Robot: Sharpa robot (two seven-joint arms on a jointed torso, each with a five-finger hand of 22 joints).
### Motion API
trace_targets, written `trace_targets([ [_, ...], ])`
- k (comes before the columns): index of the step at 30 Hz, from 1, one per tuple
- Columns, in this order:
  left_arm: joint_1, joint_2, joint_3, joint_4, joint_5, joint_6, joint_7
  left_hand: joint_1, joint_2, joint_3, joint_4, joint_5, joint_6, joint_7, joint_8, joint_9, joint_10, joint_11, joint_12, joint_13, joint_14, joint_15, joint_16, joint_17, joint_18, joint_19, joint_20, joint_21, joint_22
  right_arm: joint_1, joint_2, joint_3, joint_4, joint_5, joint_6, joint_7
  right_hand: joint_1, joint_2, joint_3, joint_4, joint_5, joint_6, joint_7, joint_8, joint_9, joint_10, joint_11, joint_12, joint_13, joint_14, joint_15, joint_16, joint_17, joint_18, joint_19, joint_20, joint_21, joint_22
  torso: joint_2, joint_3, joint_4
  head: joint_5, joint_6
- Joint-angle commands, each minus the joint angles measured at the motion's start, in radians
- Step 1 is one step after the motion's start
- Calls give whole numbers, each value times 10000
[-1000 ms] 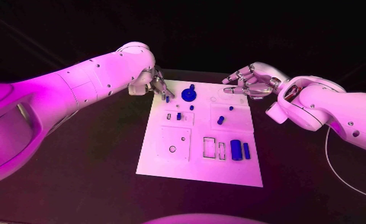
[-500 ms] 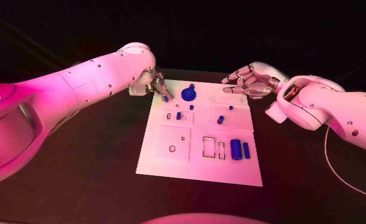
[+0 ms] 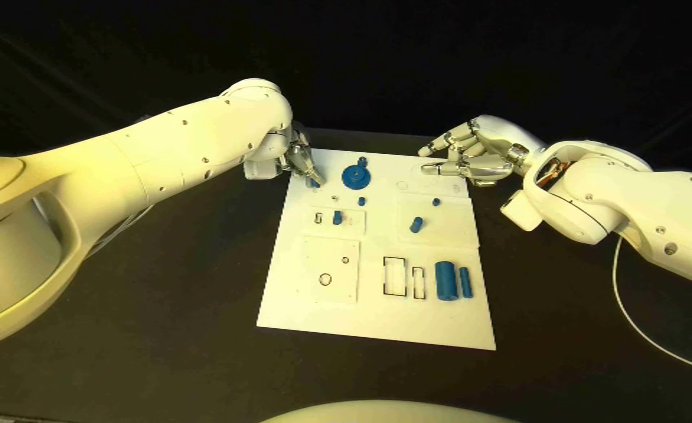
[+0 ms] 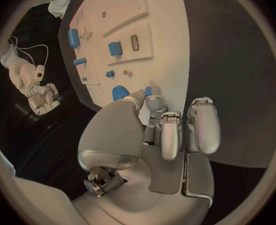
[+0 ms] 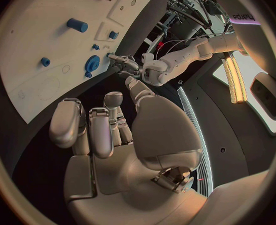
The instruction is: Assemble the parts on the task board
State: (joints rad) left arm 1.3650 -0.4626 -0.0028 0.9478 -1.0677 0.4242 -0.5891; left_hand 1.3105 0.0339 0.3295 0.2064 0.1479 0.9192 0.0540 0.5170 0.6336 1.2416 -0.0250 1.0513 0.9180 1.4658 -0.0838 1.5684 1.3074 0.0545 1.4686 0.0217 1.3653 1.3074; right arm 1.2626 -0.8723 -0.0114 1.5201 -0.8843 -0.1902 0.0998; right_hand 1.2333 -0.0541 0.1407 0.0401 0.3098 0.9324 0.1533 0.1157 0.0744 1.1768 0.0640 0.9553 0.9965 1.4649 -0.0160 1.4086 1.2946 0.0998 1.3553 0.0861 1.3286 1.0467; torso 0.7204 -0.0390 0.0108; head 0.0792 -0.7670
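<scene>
Can't tell if the left silver hand (image 3: 300, 160) pinches that small blue piece (image 4: 148, 90) at the white plastic board's (image 3: 378, 303) 11 o'clock corner, while the right silver hand (image 3: 469, 156) hovers curled, empty, over its 1 o'clock edge.

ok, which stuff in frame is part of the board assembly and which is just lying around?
Job:
- task board
- blue gear, far end of board
- two blue cylinders, near right
- small blue part pinched by left hand
- right hand, holding nothing

Lying about:
- white cable hanging from the right arm, right of board
</scene>
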Motion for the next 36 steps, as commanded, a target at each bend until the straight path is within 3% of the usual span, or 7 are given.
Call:
trace_targets([
  [1,-1,-178,-2,229,347,-484,337,-181,-328,1609,-743,18,7,-24,152,55,32,73,-73,-66,1049,7,24,2634,52,118,23,-57,37,-5,5,1,-9,0,175,51,7,119,-25,6,44,-8,-12,38,-14,-9,-16,20,9,503,-8,-38,-17,3,-90,5,-45,-8,-8,4,5,-7,-3],
  [6,0,-664,-13,951,611,-1083,326,-647,-692,2639,-970,-9,15,-13,292,112,85,39,-126,-161,1049,9,24,2634,45,138,30,-56,67,-5,-12,-6,-15,0,188,32,8,124,-31,10,46,-2,-13,44,-13,16,-16,60,42,504,-8,-38,-15,2,-89,4,-45,-5,-20,9,33,-29,-6],
  [11,-4,-1261,-40,1968,718,-1557,304,-938,-848,3140,-1143,-21,27,-28,388,153,149,23,-109,-164,1049,1,24,2634,33,164,26,-19,133,-5,-24,-16,-25,2,204,21,8,124,-31,10,46,-2,-13,44,-13,16,-16,60,42,504,-8,-38,-15,2,-89,4,-45,-5,-34,21,74,-3,-28],
  [14,-35,-1606,-123,2606,737,-1817,310,-1022,-894,3292,-1212,-23,42,-35,421,164,182,16,-88,-147,1049,-3,24,2634,27,176,23,2,165,-7,-26,-25,-34,7,218,16,8,124,-31,10,46,-2,-13,44,-13,16,-16,60,42,504,-8,-38,-15,2,-89,4,-45,-5,-45,29,103,23,-37],
  [21,-301,-2196,-235,3845,304,-2159,383,-1145,-986,3490,-1321,-8,82,-49,461,171,229,5,-100,-174,1049,-5,24,2634,24,183,24,7,181,-21,-27,-53,-63,21,242,9,9,127,-32,12,49,2,-14,47,-12,18,-17,64,43,503,-9,-40,-18,3,-90,4,-47,-9,-101,13,156,27,-108],
  [28,-530,-2387,-292,4196,-128,-1868,571,-1182,-1030,3566,-1378,-6,96,-55,471,168,266,-2,-79,-151,1049,-9,24,2634,16,197,22,35,219,-37,-18,-73,-87,24,256,12,12,134,-34,15,55,10,-15,54,-10,22,-18,71,45,502,-10,-46,-26,4,-94,4,-52,-18,-103,5,151,24,-120],
  [36,-623,-2348,-321,4199,-461,-1495,652,-1222,-1080,3669,-1468,19,134,-66,487,163,343,-12,-15,-76,1049,-14,24,2634,8,212,18,62,257,-55,-2,-82,-98,24,268,17,12,134,-34,15,55,10,-15,54,-10,22,-18,71,45,502,-10,-46,-26,4,-94,4,-52,-18,-81,5,139,45,-139],
])
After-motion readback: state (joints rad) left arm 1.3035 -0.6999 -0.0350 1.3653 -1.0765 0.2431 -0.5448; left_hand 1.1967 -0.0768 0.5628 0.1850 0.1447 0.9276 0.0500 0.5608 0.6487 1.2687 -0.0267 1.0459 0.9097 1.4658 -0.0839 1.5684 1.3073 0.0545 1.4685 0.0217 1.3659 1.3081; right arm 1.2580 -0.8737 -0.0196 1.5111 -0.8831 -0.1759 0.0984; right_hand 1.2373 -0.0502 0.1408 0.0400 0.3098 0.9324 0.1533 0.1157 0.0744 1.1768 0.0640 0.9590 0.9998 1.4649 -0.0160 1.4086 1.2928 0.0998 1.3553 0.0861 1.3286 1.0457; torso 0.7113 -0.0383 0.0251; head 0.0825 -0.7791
